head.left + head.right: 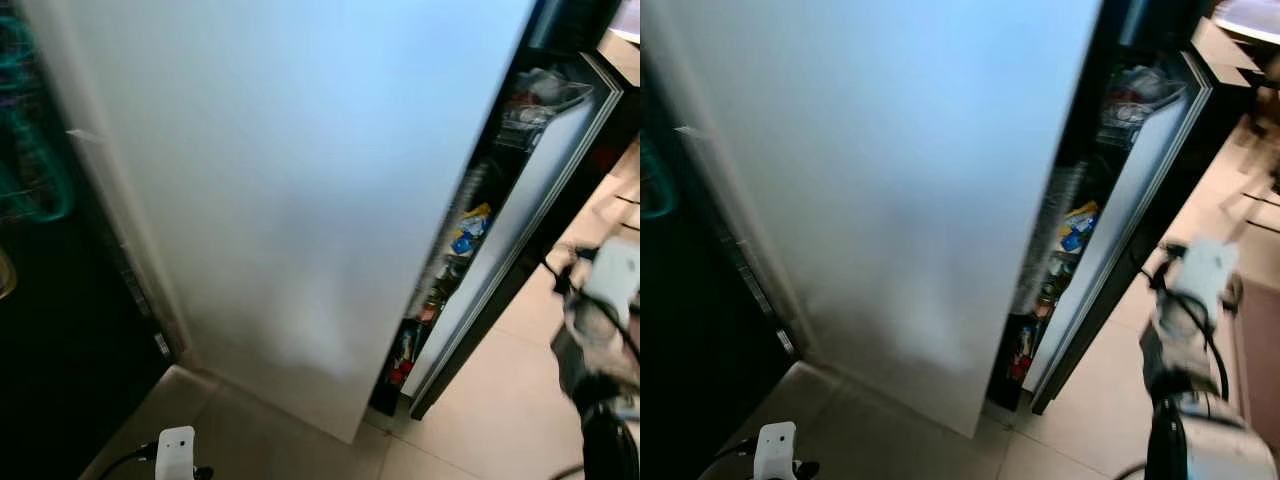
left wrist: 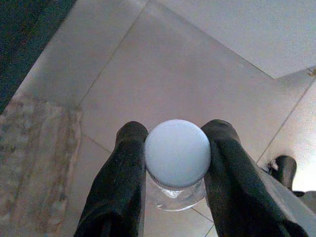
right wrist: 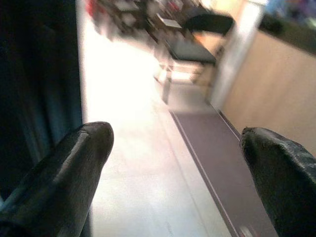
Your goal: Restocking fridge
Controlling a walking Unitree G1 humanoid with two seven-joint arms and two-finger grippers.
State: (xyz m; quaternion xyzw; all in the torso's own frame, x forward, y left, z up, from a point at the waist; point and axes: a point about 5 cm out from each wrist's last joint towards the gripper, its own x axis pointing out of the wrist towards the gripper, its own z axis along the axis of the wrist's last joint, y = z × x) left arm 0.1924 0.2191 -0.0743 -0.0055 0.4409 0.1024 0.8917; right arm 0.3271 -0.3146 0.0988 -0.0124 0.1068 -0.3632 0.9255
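Floor: you stand on pale beige tiles with thin grout lines; under the left claw they run up to the foot of the fridge, and a worn mottled rug lies off to one side of that claw.
Fridge: a tall white side panel takes up most of your head views. Its door stands ajar on your right, to the left of the right claw.
Door shelves: you can see packed racks in the gap, with a yellow and blue packet midway up, small jars and red items near the floor, and clear wrapping at the top.
Writing: the packets are too blurred for you to read any brand or label.
Left of fridge: a dark glass-fronted unit with teal reflections.
Left claw: its two black fingers are closed onto a clear bottle just under its white ribbed cap, pointing down at the tiles.
Right claw: spread wide with nothing between the pads; you see its arm raised beside the fridge door.
Beyond the right claw: a bright corridor floor, a grey runner mat, a beige wall and a dark chair, all blurred.
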